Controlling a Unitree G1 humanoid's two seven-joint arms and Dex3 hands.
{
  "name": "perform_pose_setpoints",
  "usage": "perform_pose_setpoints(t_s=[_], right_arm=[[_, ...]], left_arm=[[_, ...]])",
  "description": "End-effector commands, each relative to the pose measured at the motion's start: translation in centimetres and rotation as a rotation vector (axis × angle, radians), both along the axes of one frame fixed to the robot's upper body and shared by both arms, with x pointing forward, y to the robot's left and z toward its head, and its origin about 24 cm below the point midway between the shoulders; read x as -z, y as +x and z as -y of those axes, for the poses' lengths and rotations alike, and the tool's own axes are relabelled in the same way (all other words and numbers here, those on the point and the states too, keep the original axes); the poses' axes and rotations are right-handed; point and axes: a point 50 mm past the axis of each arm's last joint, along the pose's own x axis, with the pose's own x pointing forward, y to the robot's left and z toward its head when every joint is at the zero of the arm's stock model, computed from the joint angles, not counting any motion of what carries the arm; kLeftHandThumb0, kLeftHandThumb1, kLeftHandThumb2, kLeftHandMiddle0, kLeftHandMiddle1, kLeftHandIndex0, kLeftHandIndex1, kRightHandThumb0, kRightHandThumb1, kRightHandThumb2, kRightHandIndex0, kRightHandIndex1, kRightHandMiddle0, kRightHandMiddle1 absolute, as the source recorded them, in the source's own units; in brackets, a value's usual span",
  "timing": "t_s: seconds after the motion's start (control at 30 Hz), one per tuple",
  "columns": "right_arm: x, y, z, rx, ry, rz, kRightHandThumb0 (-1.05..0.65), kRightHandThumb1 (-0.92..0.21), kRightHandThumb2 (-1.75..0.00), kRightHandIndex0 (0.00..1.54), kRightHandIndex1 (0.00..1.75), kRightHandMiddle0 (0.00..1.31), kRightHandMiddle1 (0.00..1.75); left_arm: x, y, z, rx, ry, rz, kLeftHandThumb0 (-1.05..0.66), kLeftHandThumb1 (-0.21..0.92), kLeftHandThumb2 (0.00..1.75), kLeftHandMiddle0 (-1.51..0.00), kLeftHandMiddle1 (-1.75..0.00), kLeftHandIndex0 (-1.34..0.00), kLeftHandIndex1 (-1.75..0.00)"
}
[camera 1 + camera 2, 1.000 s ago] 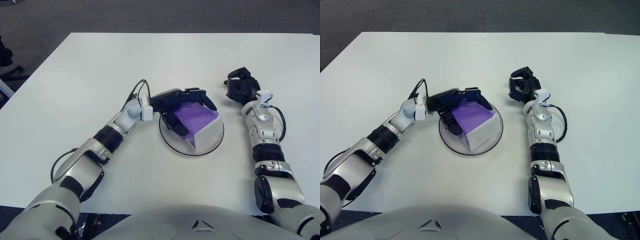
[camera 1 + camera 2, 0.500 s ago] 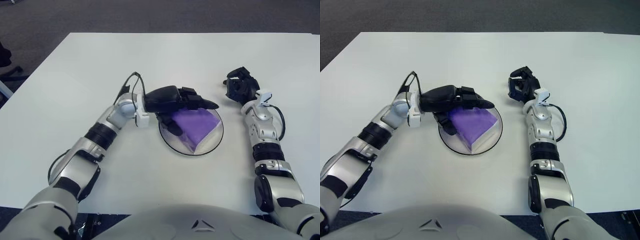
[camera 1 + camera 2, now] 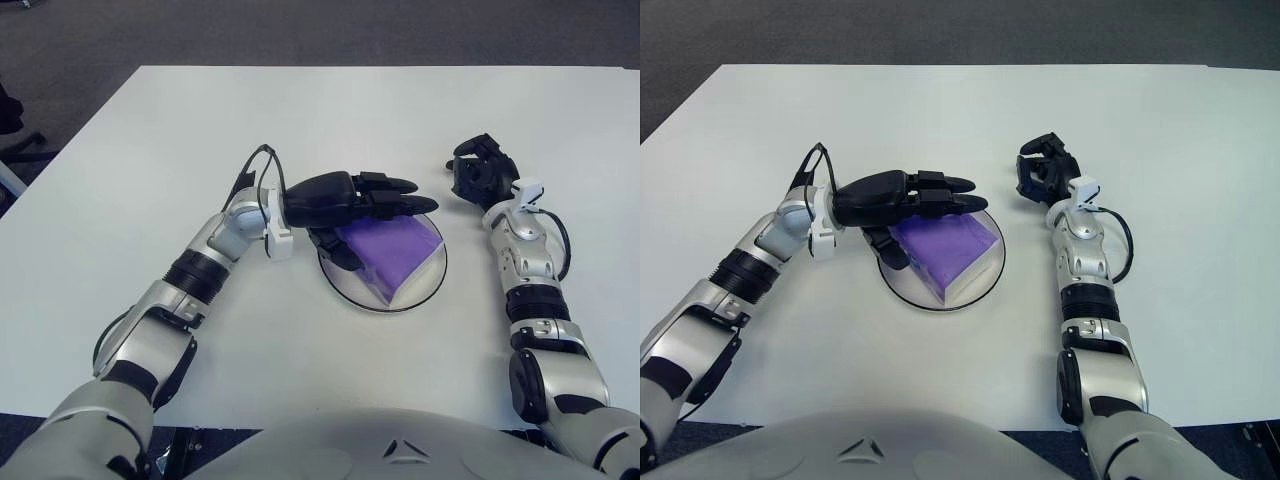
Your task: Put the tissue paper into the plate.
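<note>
With the purple tissue paper (image 3: 392, 250) lying in the plate (image 3: 432, 281) at frame centre, placement looks done. Left hand (image 3: 345, 203) over its upper-left edge, fingers (image 3: 400, 205) stretched, holding nothing. Right hand (image 3: 482, 172) curled, upper right on worktop (image 3: 150, 130). Next: lift clear.

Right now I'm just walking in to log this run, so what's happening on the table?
The purple tissue paper pack lies in the clear round plate on the white table. The left hand hovers over the pack's left edge with its fingers spread and nothing in its grasp. The right hand shows to the right of the plate, fingers curled, holding nothing.
</note>
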Motion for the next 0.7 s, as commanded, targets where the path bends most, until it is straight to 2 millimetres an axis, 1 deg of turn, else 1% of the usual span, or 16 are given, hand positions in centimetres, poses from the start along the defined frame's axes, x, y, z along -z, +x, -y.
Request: perform_pose_setpoints(t_s=[0.0,0.17,0.27,0.3,0.33,0.4,0.43,0.47,0.5,0.53,0.57,0.6,0.63,0.67], right_arm=[[5.3,-2.1,0.0,0.014,0.028,-0.239,-0.01,-0.51,-1.00,0.60,1.48,0.29,1.75],[5.3,-2.0,-0.1,0.013,0.028,-0.240,-0.01,-0.50,-1.01,0.61,1.47,0.30,1.75],[5.3,-2.0,0.0,0.012,0.028,-0.241,-0.01,-0.50,-1.02,0.61,1.47,0.30,1.75],[5.4,-2.0,0.0,0.011,0.029,-0.242,-0.01,-0.50,-1.02,0.62,1.47,0.30,1.75],[5.4,-2.0,0.0,0.008,0.028,-0.246,-0.01,-0.50,-1.02,0.62,1.47,0.30,1.75],[5.4,-2.0,0.0,0.003,0.026,-0.251,-0.01,-0.50,-1.02,0.62,1.47,0.30,1.75],[5.4,-2.0,0.0,0.002,0.025,-0.253,-0.01,-0.50,-1.01,0.62,1.46,0.30,1.75],[5.4,-2.0,0.0,0.001,0.024,-0.253,-0.01,-0.50,-1.01,0.62,1.46,0.30,1.75],[5.4,-2.0,0.0,0.000,0.024,-0.253,-0.01,-0.50,-1.01,0.62,1.46,0.30,1.75],[5.4,-2.0,0.0,0.000,0.023,-0.254,-0.01,-0.50,-1.01,0.62,1.45,0.30,1.75],[5.4,-2.0,0.0,0.000,0.022,-0.254,-0.01,-0.50,-1.01,0.62,1.45,0.30,1.75],[5.4,-2.1,0.0,0.000,0.021,-0.254,-0.01,-0.50,-1.01,0.62,1.45,0.30,1.75],[5.4,-2.1,0.0,0.000,0.021,-0.255,-0.01,-0.50,-1.00,0.62,1.46,0.30,1.75],[5.4,-2.1,0.0,0.000,0.020,-0.255,-0.01,-0.50,-1.00,0.62,1.46,0.30,1.75]], left_arm=[[-0.4,-0.1,-0.7,-0.010,-0.038,-0.017,-1.01,0.92,0.86,-0.17,0.00,-0.16,0.00],[-0.4,0.0,-1.1,-0.031,-0.240,-0.132,-1.02,0.92,0.85,-0.17,-0.01,-0.15,0.00],[-0.2,0.3,-1.4,-0.050,-0.371,-0.199,-1.01,0.92,0.86,-0.23,-0.02,-0.17,-0.01],[-0.2,0.5,-1.5,-0.060,-0.425,-0.218,-1.00,0.92,0.91,-0.23,-0.02,-0.16,-0.01],[-0.1,0.6,-1.6,-0.082,-0.484,-0.240,-1.00,0.92,0.90,-0.28,-0.02,-0.20,-0.03],[0.1,0.6,-2.0,-0.123,-0.562,-0.270,-0.99,0.92,0.90,-0.32,-0.02,-0.25,-0.05],[0.1,0.6,-2.2,-0.140,-0.584,-0.279,-0.96,0.92,0.90,-0.37,-0.02,-0.32,-0.07],[0.3,0.7,-2.6,-0.163,-0.615,-0.297,-0.95,0.92,0.90,-0.38,-0.02,-0.34,-0.07],[0.4,0.7,-2.9,-0.179,-0.636,-0.308,-0.93,0.92,0.90,-0.47,-0.02,-0.42,-0.09],[0.5,0.8,-3.0,-0.188,-0.647,-0.315,-0.91,0.92,0.91,-0.53,-0.03,-0.48,-0.10],[0.6,1.0,-3.5,-0.210,-0.673,-0.330,-0.90,0.92,0.91,-0.55,-0.03,-0.50,-0.10],[0.7,1.5,-4.2,-0.237,-0.720,-0.359,-0.88,0.92,0.91,-0.62,-0.04,-0.56,-0.12],[0.8,1.8,-4.7,-0.255,-0.754,-0.380,-0.85,0.92,0.93,-0.76,-0.08,-0.67,-0.15],[0.9,2.1,-5.1,-0.268,-0.809,-0.421,-0.83,0.92,0.93,-0.81,-0.09,-0.71,-0.17]])
